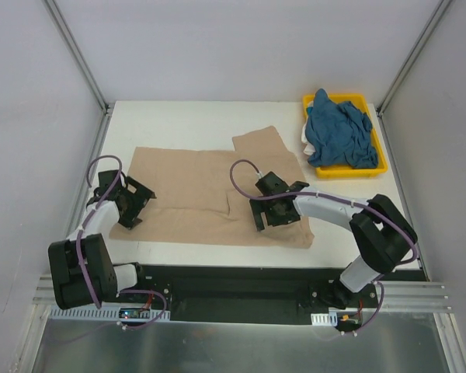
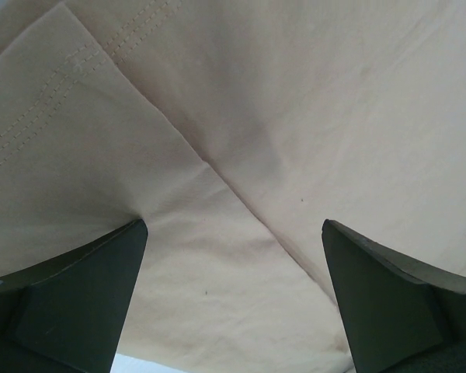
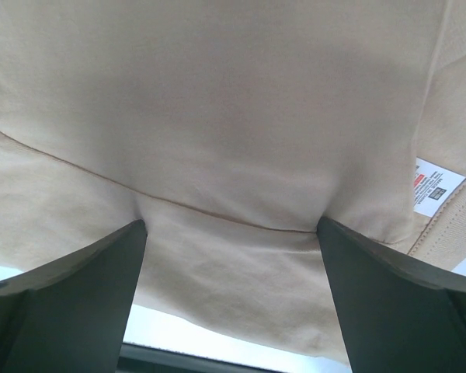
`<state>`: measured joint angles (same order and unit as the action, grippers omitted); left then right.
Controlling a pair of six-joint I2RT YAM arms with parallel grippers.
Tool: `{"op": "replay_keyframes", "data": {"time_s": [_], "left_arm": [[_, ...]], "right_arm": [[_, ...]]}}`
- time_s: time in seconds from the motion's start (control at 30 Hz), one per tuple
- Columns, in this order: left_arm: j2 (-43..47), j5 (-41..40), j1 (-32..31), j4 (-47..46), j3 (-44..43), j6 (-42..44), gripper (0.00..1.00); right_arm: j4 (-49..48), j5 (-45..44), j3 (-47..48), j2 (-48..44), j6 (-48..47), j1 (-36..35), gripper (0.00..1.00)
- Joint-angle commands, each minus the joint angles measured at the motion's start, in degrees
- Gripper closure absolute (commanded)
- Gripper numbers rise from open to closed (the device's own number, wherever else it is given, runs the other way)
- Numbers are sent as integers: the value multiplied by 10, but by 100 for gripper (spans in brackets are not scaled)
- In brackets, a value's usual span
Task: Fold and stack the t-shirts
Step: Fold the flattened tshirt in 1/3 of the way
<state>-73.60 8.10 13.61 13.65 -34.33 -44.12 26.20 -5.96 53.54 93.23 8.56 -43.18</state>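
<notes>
Top external view, two observers logging.

A: Surface first. White table (image 1: 194,116) is sitting inside pale grey walls (image 1: 241,47), with aluminium posts (image 1: 74,50) running up the back corners. Yellow tray (image 1: 346,171) is sitting at the far right corner.

B: Confirming. Teal t-shirt (image 1: 338,136) is lying crumpled in that tray, heaping above its rim. Tan t-shirt (image 1: 194,186) is lying spread flat across the table's middle, one flap reaching toward the back.

A: Left pincer (image 1: 140,206) is hanging over the tan shirt's left edge, jaws standing wide apart, nothing between them. Right pincer (image 1: 262,202) is pressing down on the shirt's near right part, likewise spread wide and gripping nothing. The teal one is lying well apart from both.

B: Left wrist view is agreeing. Dark fingers (image 2: 85,303) are framing smooth beige cloth, a diagonal crease (image 2: 241,194) is running between them, and double stitching (image 2: 50,89) is showing along a hem at upper left.

A: Right wrist view: matte wedge-shaped fingers (image 3: 70,295) are sitting low at the cloth, with a thin seam (image 3: 179,203) crossing between them. The tips are touching the cloth. White label (image 3: 431,185) with red print is showing at the right, beside ribbed neck trim (image 3: 450,225).

B: Fabric is reading as soft matte cotton, lightly wrinkled.
</notes>
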Motion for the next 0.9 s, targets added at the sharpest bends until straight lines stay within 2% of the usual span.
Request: {"op": "replay_keyframes", "data": {"time_s": [0.0, 0.2, 0.43, 0.7, 0.87], "left_arm": [[67, -101, 9, 129, 66, -21, 1], [148, -142, 16, 188, 106, -46, 1], [234, -129, 16, 229, 105, -62, 1], [288, -106, 17, 250, -20, -36, 1], [234, -145, 16, 238, -120, -34, 1]], "right_arm": [[64, 38, -52, -9, 69, -36, 4], [94, 32, -72, -56, 91, -50, 4], [133, 53, -76, -116, 71, -59, 4], [193, -13, 31, -172, 3, -33, 4], [143, 32, 85, -176, -29, 70, 4]]}}
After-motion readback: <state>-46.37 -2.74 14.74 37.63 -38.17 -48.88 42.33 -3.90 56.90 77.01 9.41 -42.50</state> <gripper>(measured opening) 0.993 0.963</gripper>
